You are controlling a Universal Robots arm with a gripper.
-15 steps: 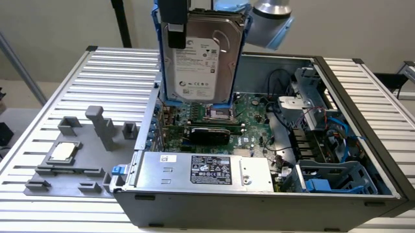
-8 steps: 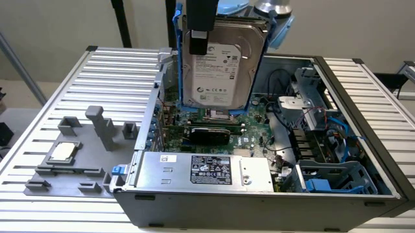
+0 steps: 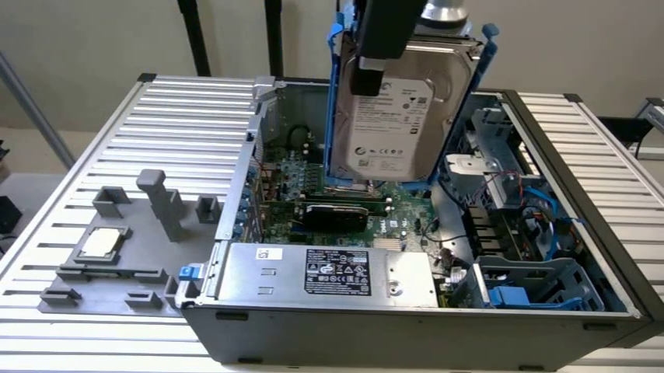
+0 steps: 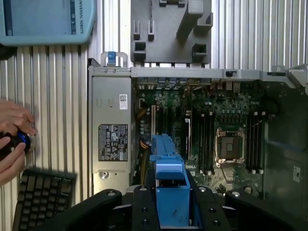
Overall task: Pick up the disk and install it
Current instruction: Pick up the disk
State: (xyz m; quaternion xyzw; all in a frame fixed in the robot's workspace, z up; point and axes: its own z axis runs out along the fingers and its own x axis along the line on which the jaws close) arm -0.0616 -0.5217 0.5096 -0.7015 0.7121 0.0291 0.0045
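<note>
The disk (image 3: 400, 124), a silver-grey hard drive with a white label and blue carrier rails, hangs upright above the open computer case (image 3: 415, 311). My gripper (image 3: 374, 74) comes down from above and is shut on the disk's upper end, with one black finger lying over the label. In the wrist view, the blue carrier edge of the disk (image 4: 167, 168) sits clamped between the black fingers (image 4: 139, 207) of my gripper (image 4: 168, 209). The motherboard (image 4: 211, 125) lies far below it.
Inside the case are a power supply (image 3: 332, 272), a CPU socket (image 4: 231, 147) and blue drive bays (image 3: 529, 291) at the exterior view's right. A grey fixture (image 3: 135, 233) holding a small CPU chip (image 3: 102, 243) sits on the slatted table. A person's hands (image 4: 12, 139), a keyboard (image 4: 41, 195) and a pendant (image 4: 45, 19) lie beside the case.
</note>
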